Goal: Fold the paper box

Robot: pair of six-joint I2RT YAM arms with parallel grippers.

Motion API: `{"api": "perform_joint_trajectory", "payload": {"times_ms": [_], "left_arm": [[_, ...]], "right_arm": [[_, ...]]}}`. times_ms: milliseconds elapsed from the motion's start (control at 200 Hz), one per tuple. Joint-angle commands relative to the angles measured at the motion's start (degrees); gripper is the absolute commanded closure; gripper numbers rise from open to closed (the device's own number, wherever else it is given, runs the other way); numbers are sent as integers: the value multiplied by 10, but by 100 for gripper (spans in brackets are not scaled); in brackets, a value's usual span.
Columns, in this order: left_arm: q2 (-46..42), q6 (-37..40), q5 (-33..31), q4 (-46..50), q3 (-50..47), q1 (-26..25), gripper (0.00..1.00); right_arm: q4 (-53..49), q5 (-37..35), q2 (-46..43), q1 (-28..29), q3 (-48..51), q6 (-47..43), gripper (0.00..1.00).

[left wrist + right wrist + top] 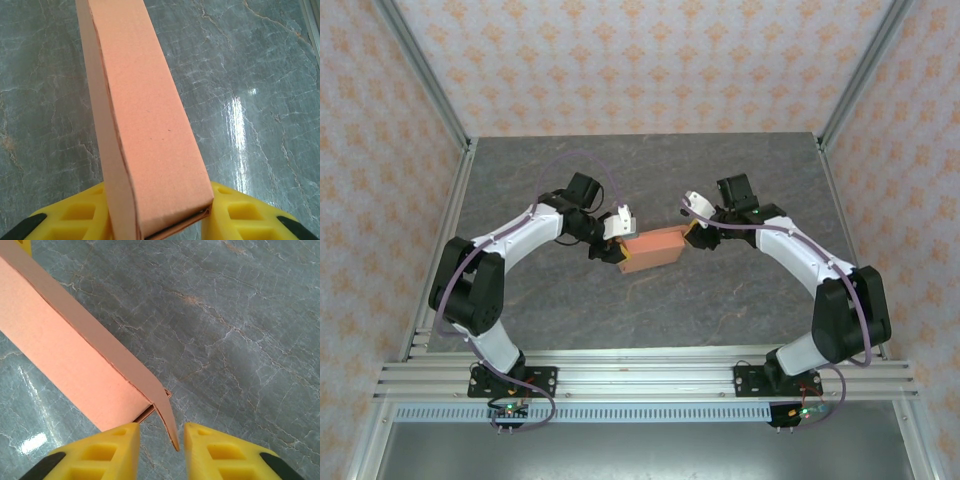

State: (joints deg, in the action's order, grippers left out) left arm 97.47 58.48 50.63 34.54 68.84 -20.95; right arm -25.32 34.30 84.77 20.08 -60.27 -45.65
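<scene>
The left gripper (159,220) is clamped on one end of the box (145,115), with its yellow fingers (75,215) pressed against it from either side. That end looks closed, apart from a thin slit along one edge. The box is held near the middle of the table (720,300), between the two arms. Whether it rests on the surface or is lifted cannot be told.

The right gripper (161,442) is set at the other end, its jaws narrowly apart. A loose flap (167,422) stands in the gap, and no pinch on it is seen.

The body is already formed into a flat rectangular box, so most of the folding is judged done. What is left appears to be the right end, where the flap is not yet bent in and tucked.
</scene>
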Motion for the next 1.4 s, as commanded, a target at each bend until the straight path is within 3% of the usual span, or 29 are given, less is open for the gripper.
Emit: {"api": "perform_joint_trajectory", "payload": {"times_ms": [0, 150, 515, 776, 1196, 1391], "left_arm": [[7, 9, 17, 18, 19, 5, 70], [9, 6, 17, 18, 21, 5, 70], [13, 4, 18, 16, 24, 5, 70], [14, -8, 8, 2, 21, 5, 70], [13, -37, -15, -28, 13, 5, 70], [12, -42, -24, -33, 11, 5, 70]], "right_arm": [[-2, 6, 3, -2, -27, 9, 72], [-9, 12, 13, -2, -38, 17, 78], [-12, 17, 32, -2, -43, 28, 79], [-18, 10, 37, -1, -52, 66, 91], [-81, -159, 58, 61, -108, 371, 98], [-121, -193, 77, 87, -140, 469, 98]]}}
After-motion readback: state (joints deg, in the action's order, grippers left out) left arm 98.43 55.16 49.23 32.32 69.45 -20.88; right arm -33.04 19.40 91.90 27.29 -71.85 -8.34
